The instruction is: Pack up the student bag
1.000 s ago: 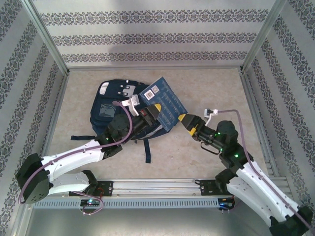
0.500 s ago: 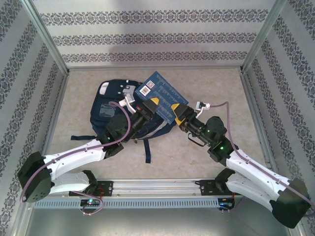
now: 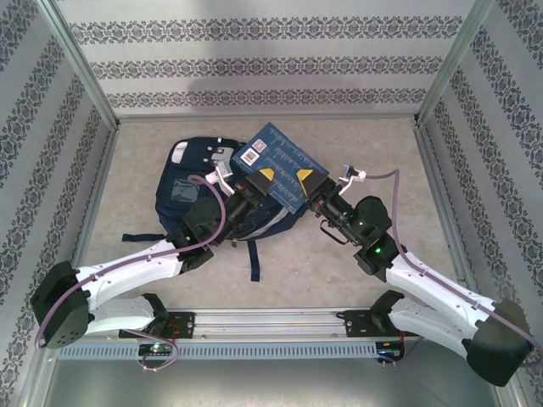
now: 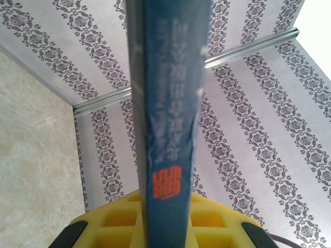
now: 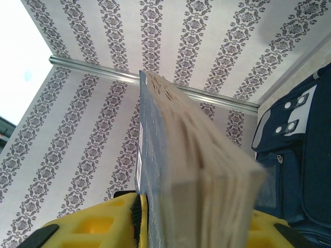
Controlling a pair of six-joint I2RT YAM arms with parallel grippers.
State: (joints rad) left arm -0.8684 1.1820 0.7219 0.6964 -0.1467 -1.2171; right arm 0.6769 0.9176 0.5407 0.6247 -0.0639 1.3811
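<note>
The student bag (image 3: pixel 188 182) lies flat on the table, navy blue with a light grey snap patch, and its side also shows in the right wrist view (image 5: pixel 302 155). A blue book (image 3: pixel 280 159) is held tilted above the bag's right part. My left gripper (image 3: pixel 265 180) is shut on the book's spine (image 4: pixel 168 103), and my yellow fingers (image 4: pixel 103 227) sit on both sides of it. My right gripper (image 3: pixel 308 181) grips the opposite lower corner. Its pads (image 5: pixel 135 212) press the cover and the page block (image 5: pixel 207 170).
A dark strap (image 3: pixel 253 254) trails from the bag toward the near edge. Patterned walls and metal frame posts (image 3: pixel 85 68) box in the table. The arms' mounting rail (image 3: pixel 271 322) runs along the near side.
My right gripper moved left to the book and closed on its corner. The left gripper lifted the book slightly up and back, still holding it.
</note>
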